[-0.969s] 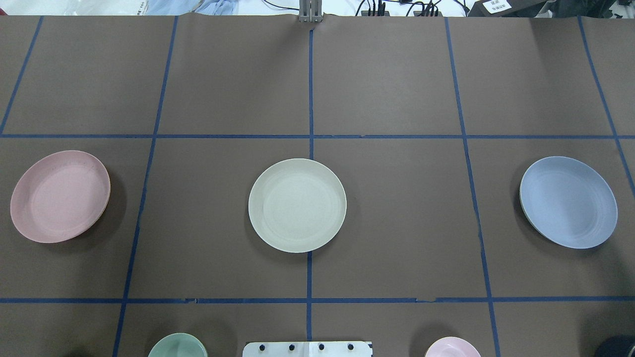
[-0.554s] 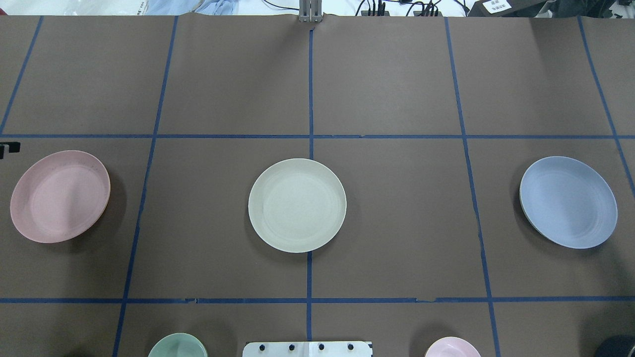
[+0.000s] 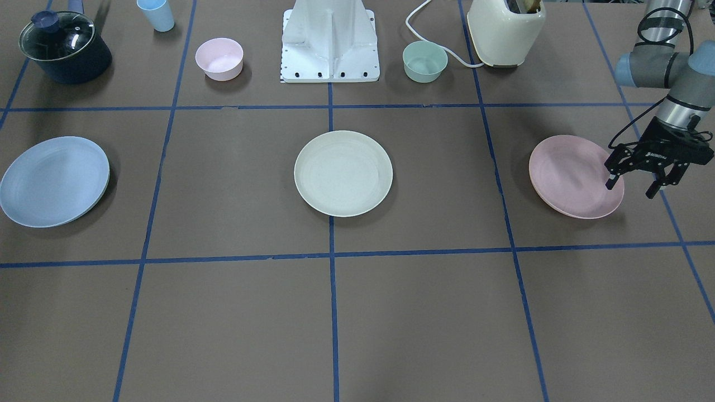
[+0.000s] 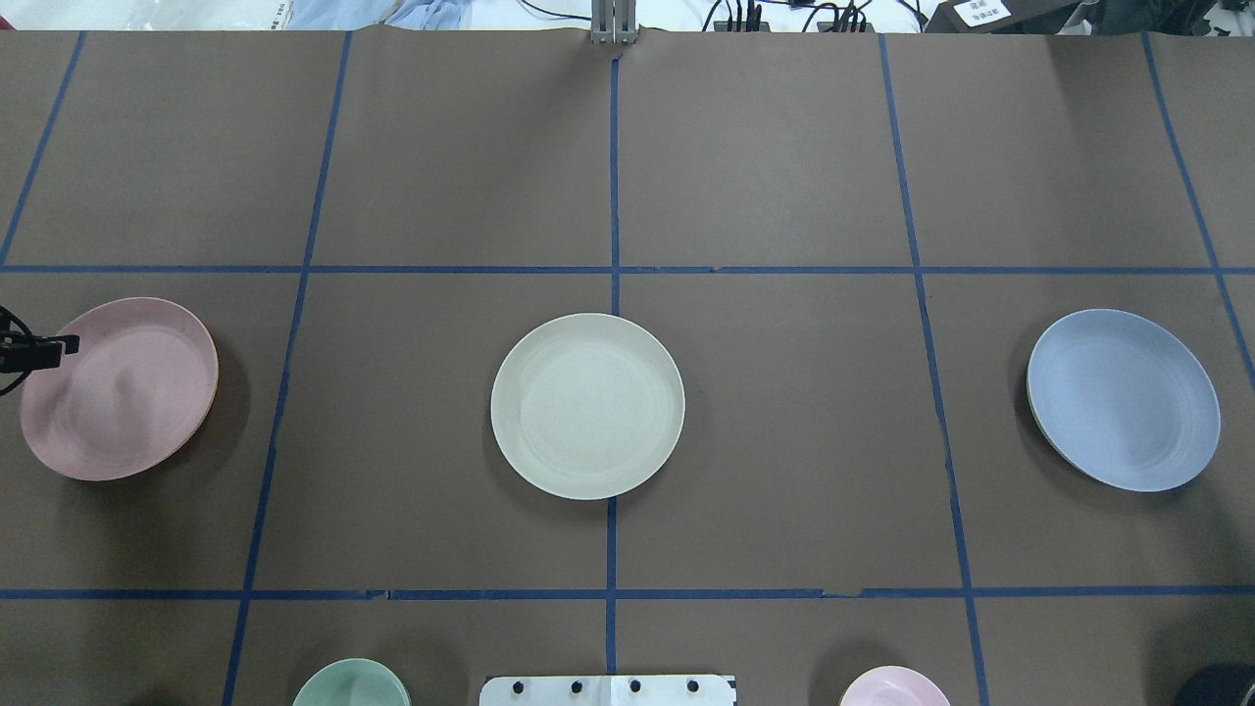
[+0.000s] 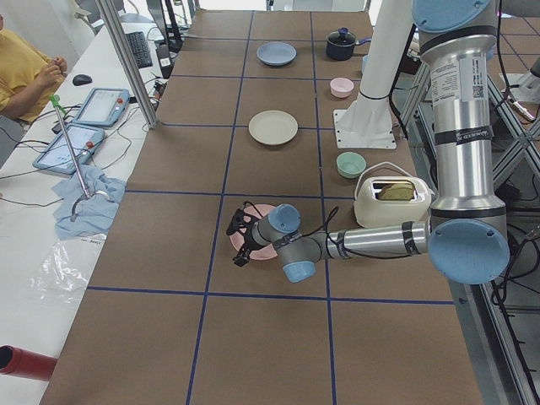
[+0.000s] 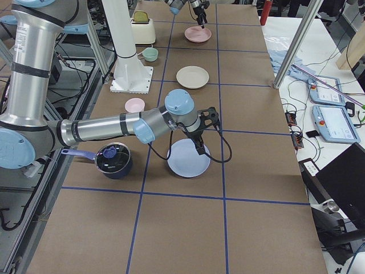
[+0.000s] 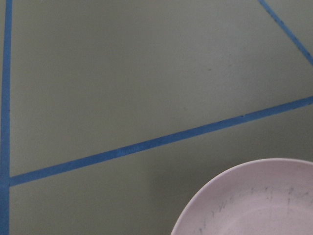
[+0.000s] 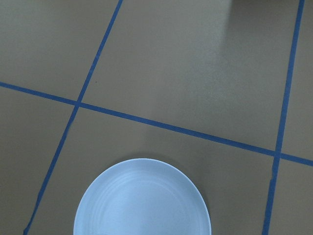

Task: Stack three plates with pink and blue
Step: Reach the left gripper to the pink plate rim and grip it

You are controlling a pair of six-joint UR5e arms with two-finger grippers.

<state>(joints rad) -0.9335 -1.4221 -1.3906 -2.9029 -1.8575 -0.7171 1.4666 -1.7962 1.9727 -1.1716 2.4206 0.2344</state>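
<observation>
The pink plate (image 3: pixel 570 176) lies at my left side of the table, also in the overhead view (image 4: pixel 118 387) and the left wrist view (image 7: pixel 254 205). My left gripper (image 3: pixel 634 187) is open and empty, hovering at the plate's outer rim, with one of its fingers (image 4: pixel 59 344) over the rim. The cream plate (image 3: pixel 343 173) lies at the table's middle. The blue plate (image 3: pixel 54 181) lies at my right side and shows in the right wrist view (image 8: pixel 142 200). My right gripper (image 6: pixel 201 147) hangs over the blue plate's near rim; it is open.
Along the robot's side stand a dark lidded pot (image 3: pixel 64 47), a blue cup (image 3: pixel 156 14), a pink bowl (image 3: pixel 219 57), the white robot base (image 3: pixel 329 44), a green bowl (image 3: pixel 424 60) and a cream toaster (image 3: pixel 505 30).
My left gripper has come into the overhead view from the left edge and moved down to the pink plate's rim; its shadow now falls on the plate. The plates have not moved.
</observation>
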